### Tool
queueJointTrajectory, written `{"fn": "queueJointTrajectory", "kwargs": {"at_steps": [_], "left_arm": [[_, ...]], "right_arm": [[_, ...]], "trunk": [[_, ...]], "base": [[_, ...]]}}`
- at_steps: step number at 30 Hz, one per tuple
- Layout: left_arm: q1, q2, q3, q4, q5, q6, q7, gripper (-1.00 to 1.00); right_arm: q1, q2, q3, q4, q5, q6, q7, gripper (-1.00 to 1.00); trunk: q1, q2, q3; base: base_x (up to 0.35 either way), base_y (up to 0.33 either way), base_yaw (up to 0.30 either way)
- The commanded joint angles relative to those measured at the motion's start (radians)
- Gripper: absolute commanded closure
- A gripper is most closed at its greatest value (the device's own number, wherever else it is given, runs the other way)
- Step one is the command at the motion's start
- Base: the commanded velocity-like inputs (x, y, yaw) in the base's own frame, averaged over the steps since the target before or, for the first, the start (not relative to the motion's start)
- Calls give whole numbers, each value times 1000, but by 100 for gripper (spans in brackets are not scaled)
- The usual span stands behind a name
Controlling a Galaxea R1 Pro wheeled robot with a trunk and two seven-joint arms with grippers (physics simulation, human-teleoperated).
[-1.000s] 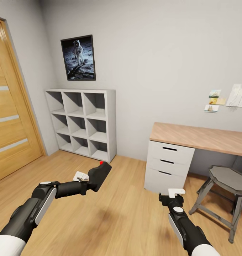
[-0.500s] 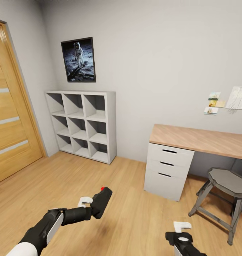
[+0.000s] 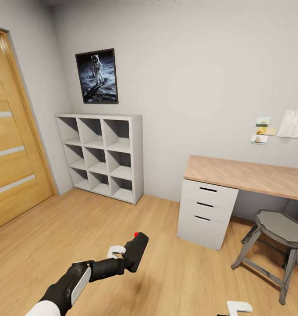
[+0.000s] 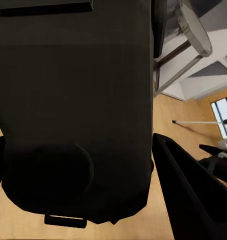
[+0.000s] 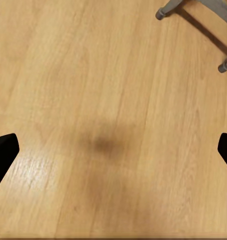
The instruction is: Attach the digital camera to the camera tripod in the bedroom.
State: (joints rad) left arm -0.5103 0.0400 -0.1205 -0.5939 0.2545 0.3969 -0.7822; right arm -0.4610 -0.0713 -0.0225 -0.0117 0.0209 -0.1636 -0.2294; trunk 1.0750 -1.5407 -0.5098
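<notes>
The left arm reaches forward and low over the wood floor (image 3: 79,228), its forearm almost level, and the left hand (image 3: 125,254) is closed on the camera (image 3: 136,252), which it holds tilted with the red button (image 3: 136,234) at the upper end. In the left wrist view the dark camera body (image 4: 73,110) lies close between the two fingers (image 4: 188,195), and past it I see a thin silver leg (image 4: 193,121) over the floor by a window; I cannot tell if this is the tripod. Of the right hand (image 3: 239,307) one white part shows at the lower edge of the head view. In the right wrist view its two dark fingertips (image 5: 3,152) stand far apart with nothing between them, over bare floor, with two grey stool feet (image 5: 163,14) beyond. Ahead of the left hand stands one white shelf (image 3: 103,153) with nine compartments, and one framed astronaut picture (image 3: 97,75) hangs above it. To the left of the hand is one wood door (image 3: 11,145). To the right are one surface with a wood top (image 3: 250,173) and three white drawers (image 3: 206,206), and one grey stool (image 3: 276,241). Several small papers (image 3: 263,131) are on the wall above the surface.
</notes>
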Motion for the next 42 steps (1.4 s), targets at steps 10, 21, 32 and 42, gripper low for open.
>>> {"fn": "queueJointTrajectory", "kwargs": {"at_steps": [10,21,32,42], "left_arm": [[-1,3,-6,29,7,-39,63,100],[-1,59,0,67,14,-137,66,100],[-1,106,80,76,84,-140,49,100],[-1,116,89,72,95,-136,44,100]], "right_arm": [[-1,-9,-2,38,2,-9,-3,-100],[1,-11,-1,46,0,-7,-1,-100],[1,-10,-1,47,2,-4,2,-100],[1,1,-1,47,0,-4,-2,-100]], "trunk": [[-39,70,30],[-81,147,65],[-123,224,99],[-161,294,131]], "base": [[0,0,0],[0,0,0],[0,0,0],[0,0,0]]}}
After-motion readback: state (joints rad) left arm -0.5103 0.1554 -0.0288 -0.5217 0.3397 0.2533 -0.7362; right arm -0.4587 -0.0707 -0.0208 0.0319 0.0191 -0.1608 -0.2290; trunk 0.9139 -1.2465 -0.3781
